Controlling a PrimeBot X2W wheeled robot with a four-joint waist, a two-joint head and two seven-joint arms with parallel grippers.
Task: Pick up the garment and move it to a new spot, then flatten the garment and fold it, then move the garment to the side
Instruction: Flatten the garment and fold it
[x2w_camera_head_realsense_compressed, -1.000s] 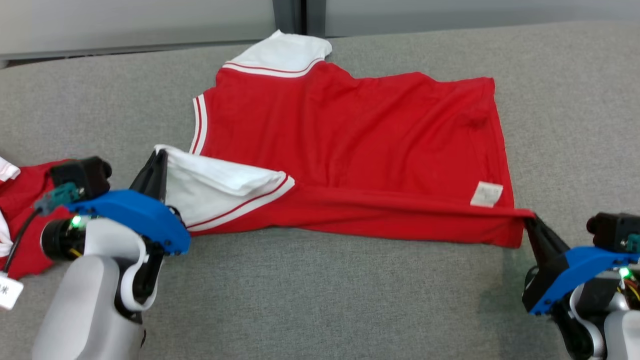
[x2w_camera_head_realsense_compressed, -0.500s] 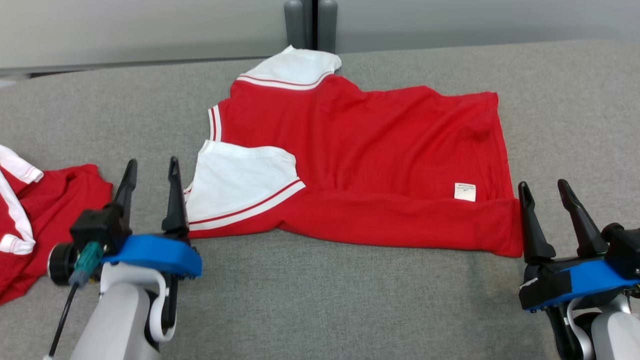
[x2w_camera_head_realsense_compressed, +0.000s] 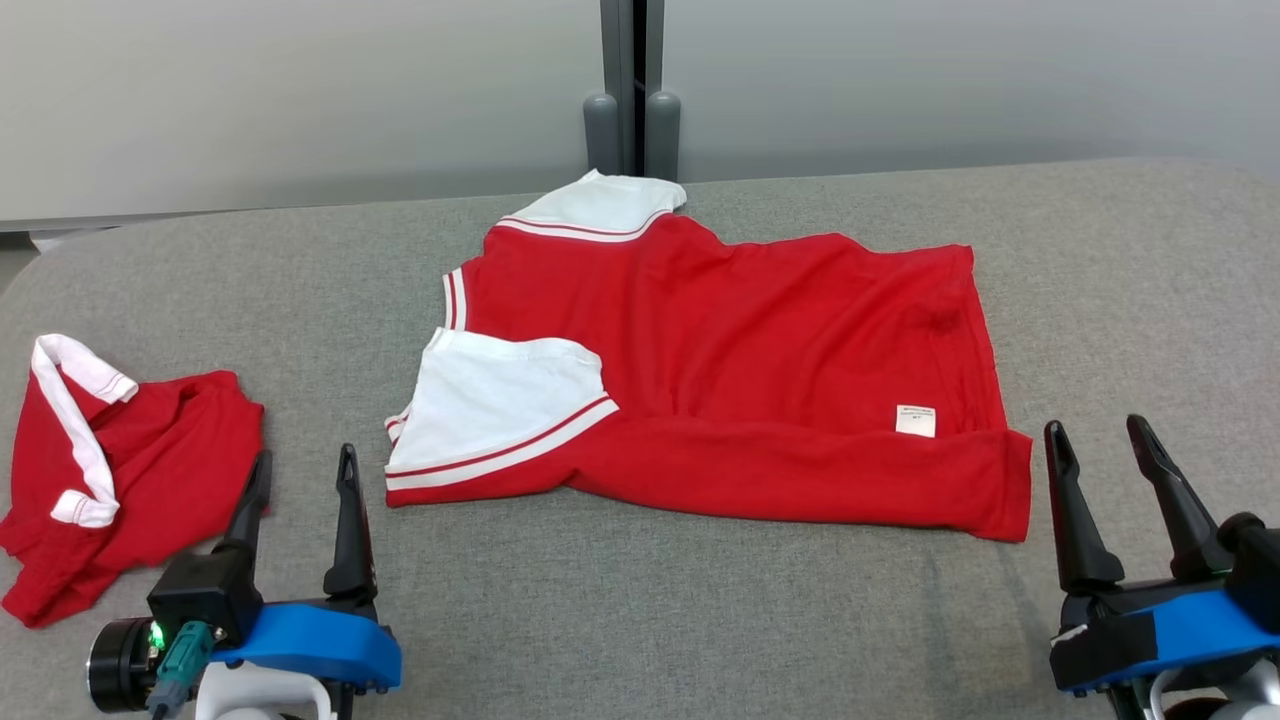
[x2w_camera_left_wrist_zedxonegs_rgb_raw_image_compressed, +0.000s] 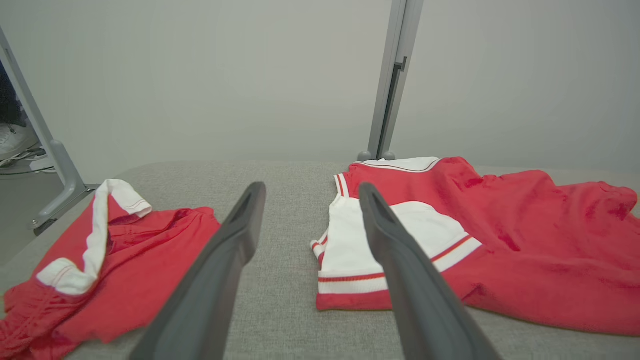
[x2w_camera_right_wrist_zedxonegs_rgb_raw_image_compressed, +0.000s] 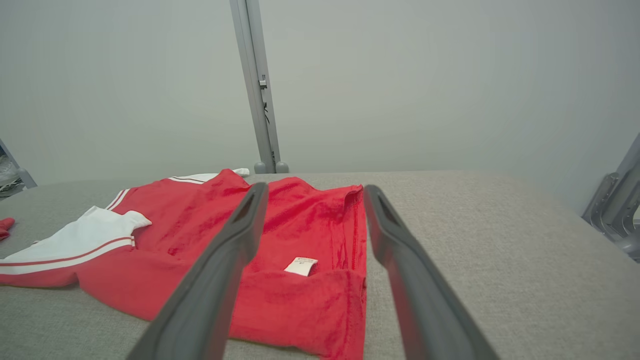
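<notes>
The garment (x2w_camera_head_realsense_compressed: 720, 370) is a red shirt with white sleeves, lying on the grey table with its near edge folded up over its body; a white label (x2w_camera_head_realsense_compressed: 915, 420) faces up near its right end. It also appears in the left wrist view as the garment (x2w_camera_left_wrist_zedxonegs_rgb_raw_image_compressed: 500, 250) and in the right wrist view as the garment (x2w_camera_right_wrist_zedxonegs_rgb_raw_image_compressed: 280, 250). My left gripper (x2w_camera_head_realsense_compressed: 303, 478) stands open near the table's front, left of the folded white sleeve and apart from it. My right gripper (x2w_camera_head_realsense_compressed: 1098, 448) stands open just right of the garment's near right corner, with nothing between its fingers.
A second red and white garment (x2w_camera_head_realsense_compressed: 110, 460) lies crumpled at the table's left end, also seen as the crumpled garment (x2w_camera_left_wrist_zedxonegs_rgb_raw_image_compressed: 100, 265). A grey post (x2w_camera_head_realsense_compressed: 632, 90) rises behind the table's far edge. Bare grey table (x2w_camera_head_realsense_compressed: 1130, 300) lies right of the shirt.
Both grippers have let go of the garment's near edge, opened and drawn back toward me. The folded edge now lies flat. The camera has tilted up, showing more wall.
</notes>
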